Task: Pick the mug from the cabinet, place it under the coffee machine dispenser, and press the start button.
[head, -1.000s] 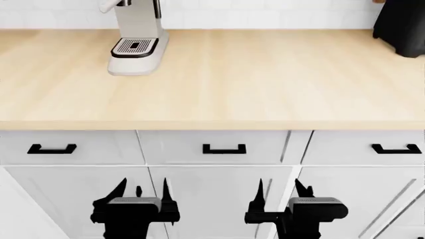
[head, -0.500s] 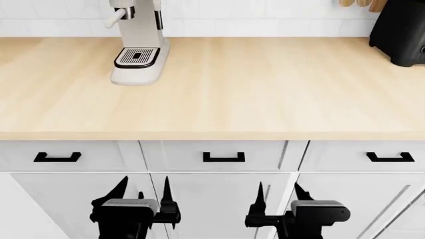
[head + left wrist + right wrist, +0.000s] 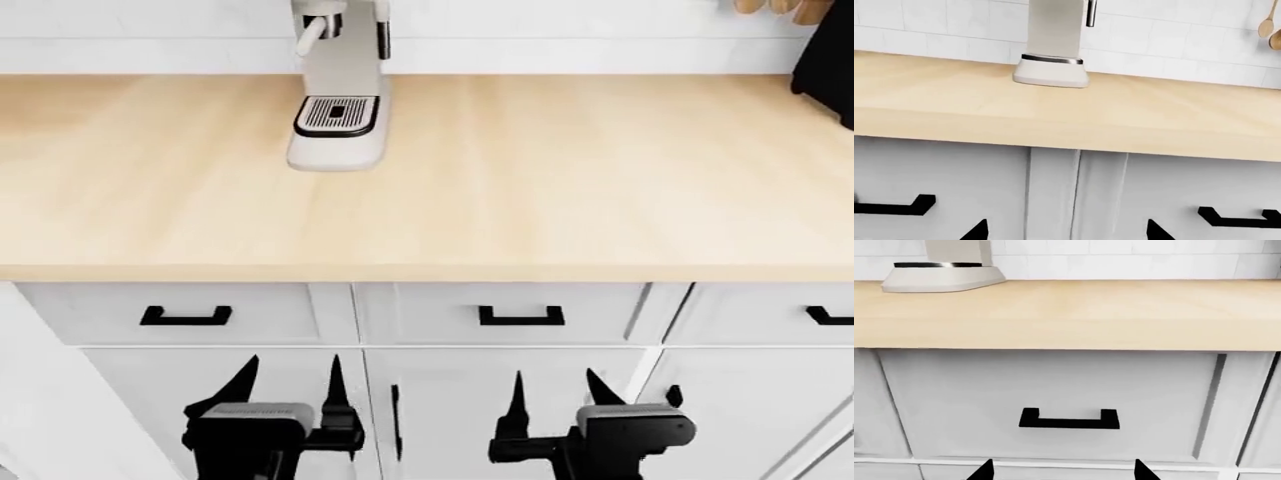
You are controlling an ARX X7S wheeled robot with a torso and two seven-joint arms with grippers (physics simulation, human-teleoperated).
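Note:
The cream coffee machine (image 3: 340,95) stands at the back left of the wooden counter (image 3: 534,180), its drip grille (image 3: 336,114) bare; its head, dispenser and start button are cut off by the frame's top. It also shows in the left wrist view (image 3: 1052,55) and the right wrist view (image 3: 944,275). The slanted steam wand (image 3: 311,35) shows on its left. The mug is out of view. My left gripper (image 3: 288,385) and right gripper (image 3: 557,390) are both open and empty, low in front of the white cabinet doors below the counter.
White drawers with black handles (image 3: 521,317) run under the counter edge, with closed doors beneath. A black appliance (image 3: 830,60) stands at the counter's far right. Wooden utensils (image 3: 781,8) hang on the tiled wall.
The view has shifted left, so the coffee machine and drawers now sit further right in the picture. The grippers keep their pose, open.

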